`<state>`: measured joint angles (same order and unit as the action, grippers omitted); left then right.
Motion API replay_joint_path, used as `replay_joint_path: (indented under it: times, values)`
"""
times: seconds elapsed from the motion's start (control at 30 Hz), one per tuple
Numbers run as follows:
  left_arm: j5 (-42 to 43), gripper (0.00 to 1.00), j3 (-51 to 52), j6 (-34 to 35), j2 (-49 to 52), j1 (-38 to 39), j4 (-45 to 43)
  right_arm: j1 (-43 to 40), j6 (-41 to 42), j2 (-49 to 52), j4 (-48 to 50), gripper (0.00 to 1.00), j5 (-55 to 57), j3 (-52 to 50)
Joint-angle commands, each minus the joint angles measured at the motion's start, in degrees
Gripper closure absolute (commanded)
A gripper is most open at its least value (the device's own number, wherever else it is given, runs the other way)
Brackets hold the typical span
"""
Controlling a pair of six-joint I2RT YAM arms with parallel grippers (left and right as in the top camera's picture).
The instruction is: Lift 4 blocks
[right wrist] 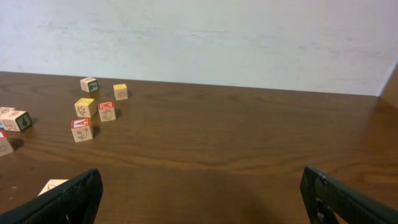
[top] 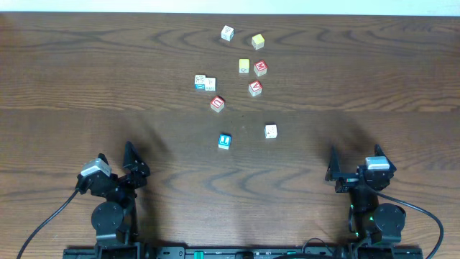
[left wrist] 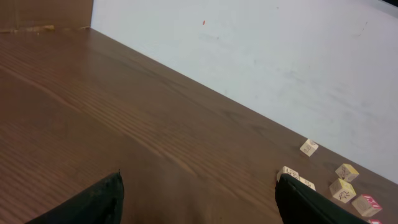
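Sitting near the front edge of the table (top: 65,86), the left gripper (top: 115,152) and the right gripper (top: 354,151) both have their fingers spread wide. Each wrist view shows only bare wood in the gap.

All four blocks rest flat on the table, well apart from both grippers and roughly midway between the two arms. As cubes they have equal sides and so no long axis, and only their turn can be told.

- The blue block (top: 224,141) is nearest the arms, blue face up, its edges a little off square to the table edge.
- The white block (top: 270,131) lies to its right and slightly farther back, close to square.
- The red block with a U-like letter (top: 218,103) is farther back and is turned clearly, one corner toward the arms.
- The red block with a V (top: 255,88) sits beyond it to the right, also twisted.

None of the four touches another. Behind them are a third red block (top: 261,68) with a yellow block (top: 244,66) just beside it, and a close pair of blocks (top: 205,83) to the left.
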<state>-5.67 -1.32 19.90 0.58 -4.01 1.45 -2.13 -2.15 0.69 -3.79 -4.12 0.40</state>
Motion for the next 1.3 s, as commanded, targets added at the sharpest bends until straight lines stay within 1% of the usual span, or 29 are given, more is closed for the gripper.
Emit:
replay_joint_path:
  times: [0.0, 1.07, 1.1, 1.2, 1.27]
  values:
    - [0.1, 0.21, 1.0, 0.5, -0.3, 0.2, 2.4, -0.3, -0.7, -0.4, -0.2, 0.01, -0.5, -0.1]
    - [0.1, 0.21, 1.0, 0.5, -0.3, 0.2, 2.4, -0.3, -0.7, -0.4, -0.2, 0.01, -0.5, -0.1]
    - [0.1, 0.22, 1.0, 0.5, -0.3, 0.2, 2.4, -0.3, -0.8, -0.4, -0.2, 0.01, -0.1, -0.1]
    - [0.1, 0.22, 1.0, 0.5, -0.3, 0.2, 2.4, -0.3, -2.0, -0.4, -0.3, 0.01, 5.8, -0.1]
    - [0.1, 0.21, 1.0, 0.5, -0.3, 0.2, 2.4, -0.3, -1.4, -0.4, -0.1, 0.01, 4.3, -0.1]
